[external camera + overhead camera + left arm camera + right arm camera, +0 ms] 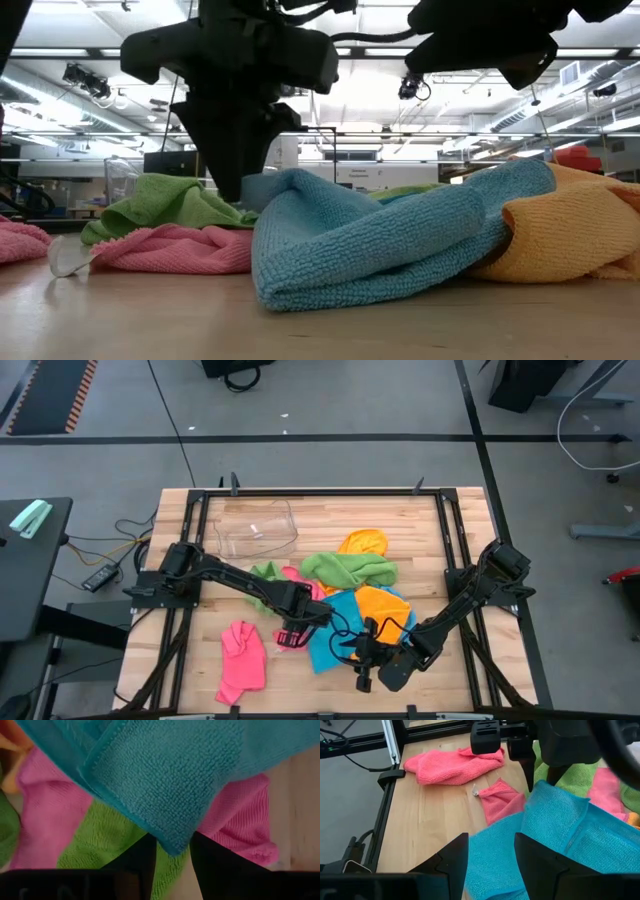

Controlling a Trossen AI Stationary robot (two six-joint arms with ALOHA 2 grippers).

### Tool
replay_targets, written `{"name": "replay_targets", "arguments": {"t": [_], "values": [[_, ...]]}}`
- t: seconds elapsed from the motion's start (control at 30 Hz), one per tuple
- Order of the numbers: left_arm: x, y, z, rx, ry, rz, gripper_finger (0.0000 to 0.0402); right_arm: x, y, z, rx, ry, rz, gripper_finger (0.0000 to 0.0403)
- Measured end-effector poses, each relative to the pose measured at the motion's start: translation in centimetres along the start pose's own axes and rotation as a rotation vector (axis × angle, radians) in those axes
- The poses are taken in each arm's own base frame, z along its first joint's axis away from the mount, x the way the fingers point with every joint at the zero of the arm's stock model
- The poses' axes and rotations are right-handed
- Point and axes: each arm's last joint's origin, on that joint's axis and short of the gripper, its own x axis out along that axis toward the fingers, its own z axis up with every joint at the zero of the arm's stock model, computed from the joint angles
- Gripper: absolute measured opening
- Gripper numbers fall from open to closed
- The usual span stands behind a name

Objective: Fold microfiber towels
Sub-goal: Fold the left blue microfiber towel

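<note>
A sky-blue towel (330,638) lies rumpled at the table's near middle, partly over an orange towel (388,605) and a pink one (500,800). Its lower fold (330,285) rests on the wood. My left gripper (298,622) points straight down at the blue towel's left corner and is part open around it. My right gripper (358,652) reaches in from the right, slanting down, and is part open above the same towel nearer the front edge. A green towel (350,568) and a second orange one (362,542) lie behind. Another pink towel (242,660) lies folded at the near left. My left gripper has the blue towel's pointed corner (172,845) between its two parted fingers, from above, pointing down. A hemmed fold (107,755) shows just beyond, so more than one layer may lie between them. The corner is raised off the pink and green towels below. My right gripper hangs above the blue towel with nothing between its two fingers, coming from the table's right and slanting down. Below it the towel runs slack toward the corner (540,787) at the left gripper.
A clear plastic tub (258,528) stands at the far left of the table. Black rails (190,560) frame the wooden top on the left and right. Bare wood (435,820) shows between the folded pink towel and the pile.
</note>
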Motion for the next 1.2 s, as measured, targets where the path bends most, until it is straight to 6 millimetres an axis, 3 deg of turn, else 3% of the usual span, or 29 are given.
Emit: {"name": "replay_targets", "arguments": {"t": [0.13, 0.27, 0.33, 0.73, 0.93, 1.2], "values": [[0.0, 0.0, 0.3, 0.044, -0.029, 0.002, 0.0092, 0.0, 0.0, 0.0, -0.005, 0.002, -0.002, 0.0168], [0.0, 0.0, 0.4, 0.132, -0.039, 0.058, 0.0026, 0.0, 0.0, 0.0, -0.017, 0.001, -0.003, 0.0168], [-0.3, 0.0, 0.3, 0.181, -0.037, 0.091, 0.0012, 0.0, 0.0, 0.0, -0.017, 0.001, -0.003, 0.0168], [-0.8, -0.1, -0.3, 0.592, 0.066, 0.203, 0.0014, 0.6, 0.3, -0.5, -0.019, 0.012, 0.037, 0.0168], [-0.8, 0.5, -0.2, 0.681, 0.090, 0.294, 0.0040, 0.8, 0.4, -0.8, -0.045, 0.024, 0.053, 0.0168], [-0.8, 0.9, 0.0, 0.668, 0.080, 0.303, 0.0069, 0.8, 0.5, -0.8, -0.034, 0.032, 0.071, 0.0168]]}}
